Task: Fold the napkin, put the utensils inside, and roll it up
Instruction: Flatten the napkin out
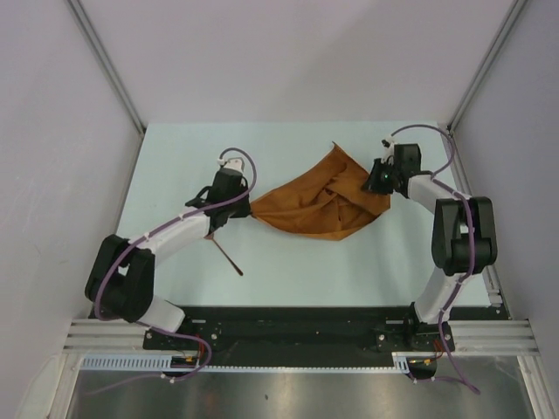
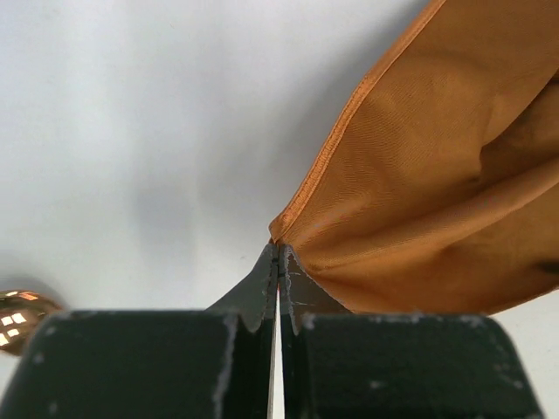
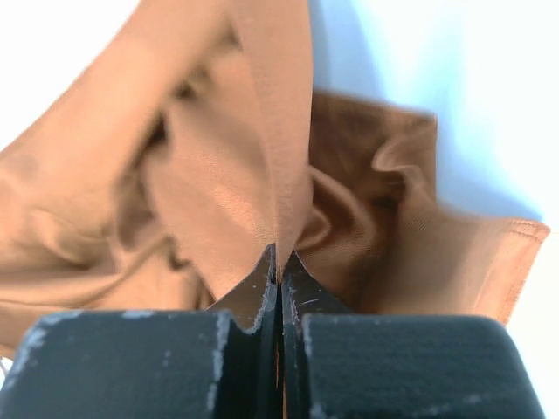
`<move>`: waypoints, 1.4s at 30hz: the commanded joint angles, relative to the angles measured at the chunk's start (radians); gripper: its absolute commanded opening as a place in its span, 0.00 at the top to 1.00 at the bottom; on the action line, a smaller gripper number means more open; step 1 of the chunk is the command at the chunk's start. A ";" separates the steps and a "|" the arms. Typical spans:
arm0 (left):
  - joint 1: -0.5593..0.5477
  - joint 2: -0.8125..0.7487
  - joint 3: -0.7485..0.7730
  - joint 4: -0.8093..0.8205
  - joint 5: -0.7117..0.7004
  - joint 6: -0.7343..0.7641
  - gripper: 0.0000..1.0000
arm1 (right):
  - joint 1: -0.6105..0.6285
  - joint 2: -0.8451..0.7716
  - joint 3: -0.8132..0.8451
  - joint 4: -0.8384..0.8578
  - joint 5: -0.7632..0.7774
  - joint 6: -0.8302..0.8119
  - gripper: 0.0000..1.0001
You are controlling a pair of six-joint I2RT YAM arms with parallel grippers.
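The left gripper (image 2: 278,262) pinched the rumpled, soft rust-orange cloth napkin (image 1: 319,208) at its 9 o'clock corner, the right gripper (image 3: 278,262) at 3 o'clock; we saw the slim, dark-handled spoon (image 1: 229,256) at 7 o'clock.

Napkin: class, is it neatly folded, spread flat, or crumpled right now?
Crumpled: the napkin bunches in loose creases between the left end effector and right end effector, each pinching an edge.

Rust-brown napkin (image 1: 319,208) — crumpled, slim spoon (image 1: 229,257) near it
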 commanded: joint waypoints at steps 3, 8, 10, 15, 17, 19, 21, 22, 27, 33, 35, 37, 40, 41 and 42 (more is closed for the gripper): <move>0.036 -0.170 0.095 -0.030 -0.074 0.086 1.00 | -0.008 -0.254 0.171 -0.063 0.051 -0.037 1.00; 0.076 -0.308 0.146 -0.044 -0.105 0.127 1.00 | -0.008 -0.432 0.213 -0.119 0.172 -0.058 1.00; 0.085 -0.382 0.166 -0.041 -0.112 0.160 1.00 | -0.005 -0.534 0.205 -0.120 0.215 -0.075 1.00; 0.089 -0.537 0.198 -0.018 -0.120 0.223 1.00 | 0.000 -0.728 0.202 -0.128 0.344 -0.130 1.00; 0.089 -0.600 0.218 -0.019 -0.097 0.238 1.00 | 0.003 -0.797 0.216 -0.137 0.379 -0.144 1.00; 0.089 -0.614 0.272 -0.050 -0.080 0.238 1.00 | 0.005 -0.828 0.237 -0.151 0.387 -0.146 1.00; 0.089 -0.602 0.321 -0.084 -0.033 0.229 1.00 | 0.002 -0.823 0.266 -0.165 0.373 -0.146 1.00; 0.089 -0.593 0.326 -0.085 -0.014 0.218 1.00 | 0.003 -0.817 0.263 -0.160 0.367 -0.143 1.00; 0.134 -0.393 0.292 -0.006 0.082 0.163 1.00 | -0.040 -0.630 0.136 -0.005 0.301 -0.108 1.00; 0.226 0.008 0.357 0.090 0.197 0.092 1.00 | -0.119 -0.199 0.221 0.144 0.208 -0.072 0.72; 0.231 0.113 0.419 0.018 0.223 0.106 1.00 | -0.110 -0.136 0.286 0.004 0.165 -0.063 0.30; 0.231 0.216 0.488 -0.027 0.255 0.117 1.00 | -0.057 -0.185 0.211 0.024 0.206 -0.077 0.16; 0.232 0.271 0.507 -0.048 0.288 0.120 1.00 | 0.110 -0.292 0.107 -0.043 0.276 -0.080 0.13; 0.232 0.276 0.510 -0.064 0.291 0.123 1.00 | 0.147 -0.315 0.081 -0.072 0.300 -0.074 0.13; 0.232 0.283 0.513 -0.071 0.289 0.134 1.00 | 0.184 -0.334 0.061 -0.105 0.326 -0.063 0.14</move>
